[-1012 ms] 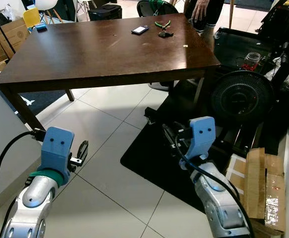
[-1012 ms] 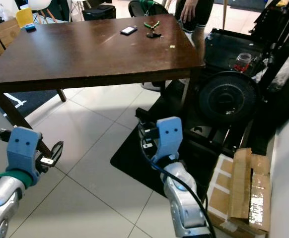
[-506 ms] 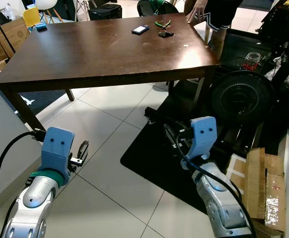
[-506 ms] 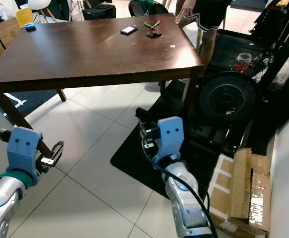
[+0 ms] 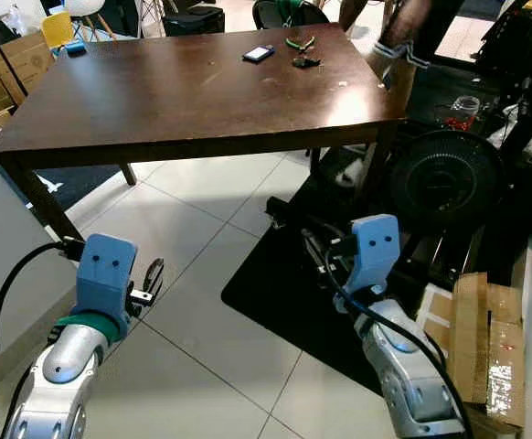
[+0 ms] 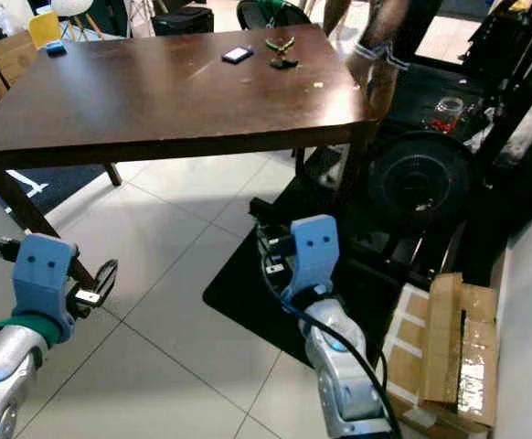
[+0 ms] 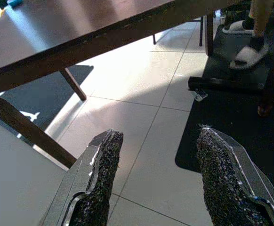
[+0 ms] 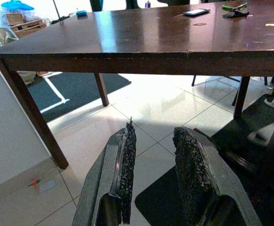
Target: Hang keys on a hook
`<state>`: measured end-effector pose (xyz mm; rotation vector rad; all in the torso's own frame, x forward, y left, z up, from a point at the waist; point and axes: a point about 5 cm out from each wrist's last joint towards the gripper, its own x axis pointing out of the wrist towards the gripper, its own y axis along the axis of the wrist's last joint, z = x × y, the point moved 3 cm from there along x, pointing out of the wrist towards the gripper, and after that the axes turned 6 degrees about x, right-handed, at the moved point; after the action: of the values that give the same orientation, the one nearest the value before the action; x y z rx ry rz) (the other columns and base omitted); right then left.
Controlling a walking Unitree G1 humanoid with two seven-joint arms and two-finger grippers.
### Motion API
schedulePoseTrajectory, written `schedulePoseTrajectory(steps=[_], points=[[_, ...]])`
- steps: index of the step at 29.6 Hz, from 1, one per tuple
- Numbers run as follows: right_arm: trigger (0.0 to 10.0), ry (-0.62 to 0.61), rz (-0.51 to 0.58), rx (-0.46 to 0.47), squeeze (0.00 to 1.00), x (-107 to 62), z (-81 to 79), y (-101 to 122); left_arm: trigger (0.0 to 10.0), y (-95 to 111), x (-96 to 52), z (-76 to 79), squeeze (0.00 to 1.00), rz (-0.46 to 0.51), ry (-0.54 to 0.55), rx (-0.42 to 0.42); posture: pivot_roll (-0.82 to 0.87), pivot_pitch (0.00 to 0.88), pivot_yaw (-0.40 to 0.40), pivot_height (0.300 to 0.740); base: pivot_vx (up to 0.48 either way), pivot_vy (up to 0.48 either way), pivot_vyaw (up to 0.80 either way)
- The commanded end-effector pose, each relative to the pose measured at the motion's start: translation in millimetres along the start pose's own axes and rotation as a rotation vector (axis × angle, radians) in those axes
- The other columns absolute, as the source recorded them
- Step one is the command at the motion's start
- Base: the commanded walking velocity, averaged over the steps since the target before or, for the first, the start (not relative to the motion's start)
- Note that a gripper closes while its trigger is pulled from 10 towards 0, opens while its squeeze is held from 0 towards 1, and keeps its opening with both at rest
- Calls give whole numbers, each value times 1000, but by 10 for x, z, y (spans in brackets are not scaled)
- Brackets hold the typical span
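White floor tiles (image 5: 202, 238) run under a dark wooden table (image 5: 156, 91) in your left eye view. Far end of the tabletop: a phone (image 5: 258, 54), green-handled pliers (image 5: 299, 42), and just beside the pliers a small dark bunch, likely the keys (image 5: 304, 63). A person's legs (image 5: 399, 46) stand at the table's far right corner. A black fan (image 5: 447, 178) sits right of the table; cardboard (image 5: 485, 338) lies lower right. Your left gripper (image 5: 149, 280) hangs high over tile, well apart from the table. Your right gripper (image 5: 316, 256) hangs over a black mat (image 5: 275, 293).

Right eye view: same layout. Keys (image 6: 282, 63) on the table near the pliers (image 6: 279, 43), far from both grippers.

Left wrist view: fingers (image 7: 101, 183) spread wide, nothing between them. Tile, table leg and a sandalled foot (image 7: 247, 49) beyond.

Right wrist view: fingers (image 8: 127, 169) set at a narrow gap, nothing held. Table edge ahead; keys (image 8: 235, 13) and phone (image 8: 196, 12) on the far tabletop.
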<state>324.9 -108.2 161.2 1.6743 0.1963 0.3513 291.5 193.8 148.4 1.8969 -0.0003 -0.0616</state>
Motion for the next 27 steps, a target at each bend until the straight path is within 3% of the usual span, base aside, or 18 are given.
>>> schedulePoseTrajectory(steps=[1,27], points=[[10000,5,-11,11,0,-29,-7,-20,10000,-42,-33,-10,0,-21,11,-2,-57,84,122,740,0,0,0],[10000,4,-14,10,0,-27,-8,-21,10000,-40,-32,-13,0,-24,11,-4,-61,78,123,740,0,0,0]])
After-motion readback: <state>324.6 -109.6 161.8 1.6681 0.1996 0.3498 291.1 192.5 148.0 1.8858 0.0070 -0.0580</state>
